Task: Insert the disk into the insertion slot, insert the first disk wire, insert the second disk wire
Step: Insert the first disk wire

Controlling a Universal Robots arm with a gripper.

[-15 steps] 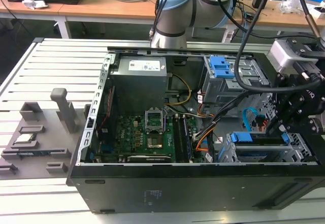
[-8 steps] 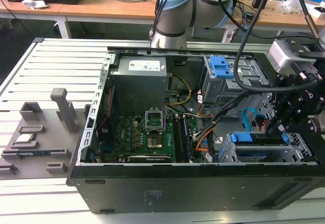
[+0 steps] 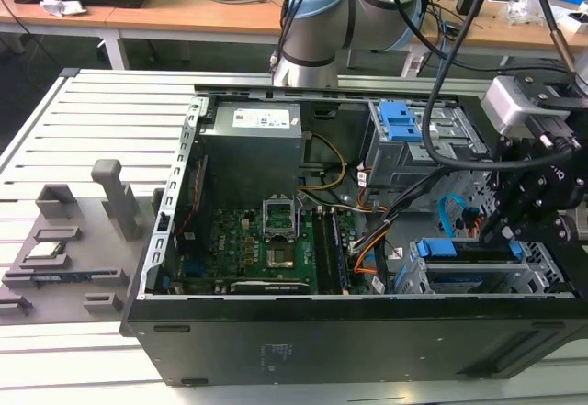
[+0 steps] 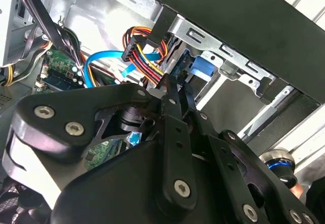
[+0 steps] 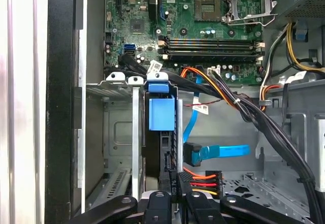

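Disk (image 5: 161,113) sits in the insertion slot (image 5: 119,132), blue carrier showing. I see the gripper (image 5: 176,196) just at its end, jaws pinching the first disk wire (image 5: 179,181) by its black connector; a blue cable (image 5: 218,152) hangs beside.

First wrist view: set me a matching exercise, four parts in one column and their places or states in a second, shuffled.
Parts
1. disk
2. flat blue data cable
3. power connector
4. memory modules

Places or states
A. seated in slots on the motherboard
B. held by the gripper
C. sitting in the insertion slot
D. plug free, lying beside the disk

Pairs: 1-C, 2-D, 3-B, 4-A
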